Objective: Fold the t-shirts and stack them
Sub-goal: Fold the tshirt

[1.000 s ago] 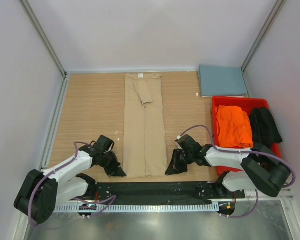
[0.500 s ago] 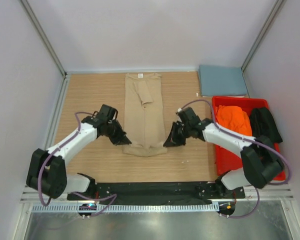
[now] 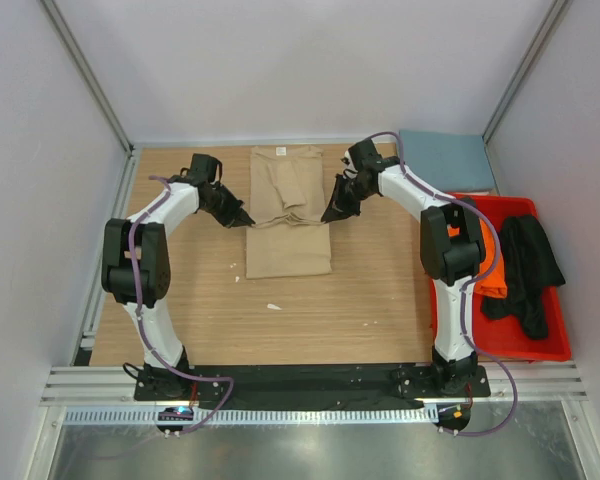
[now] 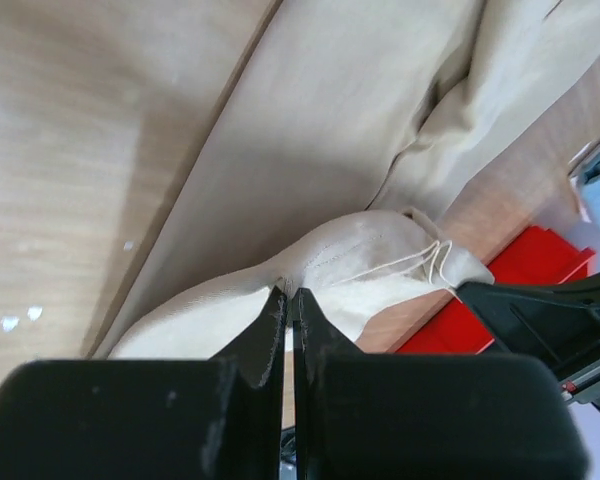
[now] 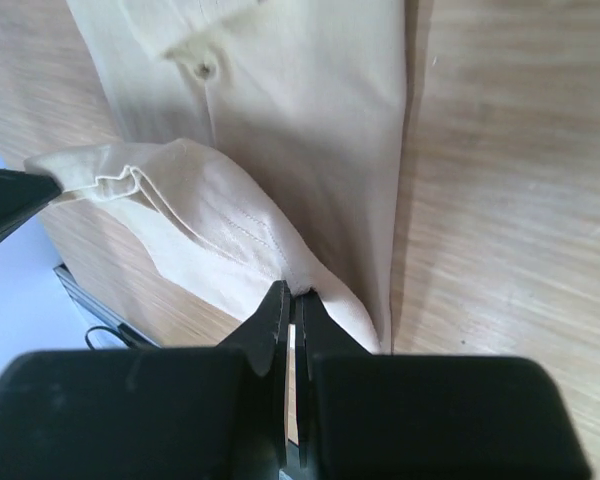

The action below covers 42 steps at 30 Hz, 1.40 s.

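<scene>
The tan-beige t-shirt lies at the table's far middle, its near end doubled back over its far half. My left gripper is shut on the hem's left corner, and the cloth bunches at its tips. My right gripper is shut on the hem's right corner, pinching the fabric at its tips. An orange t-shirt and a black t-shirt lie in the red bin. A slate blue-grey t-shirt rests folded at the far right.
The red bin stands along the table's right side. Grey walls close in the table at left, back and right. A small white scrap lies on the wood in front of the shirt. Black arm bases sit at the near edge.
Both grippers have carried the tan shirt's near hem away from the front edge to the far half, doubling the shirt over. The arms are now stretched far out.
</scene>
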Each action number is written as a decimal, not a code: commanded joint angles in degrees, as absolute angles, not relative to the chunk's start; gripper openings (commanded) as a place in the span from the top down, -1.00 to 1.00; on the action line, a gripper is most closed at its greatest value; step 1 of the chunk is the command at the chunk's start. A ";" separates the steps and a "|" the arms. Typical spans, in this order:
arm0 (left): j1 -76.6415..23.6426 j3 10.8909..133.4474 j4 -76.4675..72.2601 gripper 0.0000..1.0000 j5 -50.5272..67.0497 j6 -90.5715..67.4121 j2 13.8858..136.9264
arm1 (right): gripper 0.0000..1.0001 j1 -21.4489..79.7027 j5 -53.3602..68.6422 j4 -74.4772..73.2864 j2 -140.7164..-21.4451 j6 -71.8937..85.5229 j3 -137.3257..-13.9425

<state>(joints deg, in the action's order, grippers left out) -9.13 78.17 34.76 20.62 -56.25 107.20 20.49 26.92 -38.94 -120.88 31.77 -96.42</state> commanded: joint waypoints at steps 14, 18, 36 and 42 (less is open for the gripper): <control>-7.91 88.33 33.66 1.00 24.00 -55.90 115.93 | 0.98 17.67 33.93 -45.44 -131.22 29.01 -112.76; -7.65 87.72 34.10 1.00 22.86 -56.16 115.31 | 0.97 17.23 34.36 -45.61 -132.19 28.83 -113.47; -6.77 86.48 35.51 1.00 20.04 -56.86 114.43 | 0.96 16.52 35.33 -45.00 -132.80 29.88 -114.17; -6.59 88.77 35.68 1.00 19.77 -56.69 116.45 | 0.95 16.52 35.33 -45.53 -134.73 29.80 -116.27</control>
<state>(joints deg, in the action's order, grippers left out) -7.20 86.35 35.18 20.36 -56.60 116.36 16.71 34.15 -45.52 -133.69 29.87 -113.06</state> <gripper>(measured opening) 0.008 0.039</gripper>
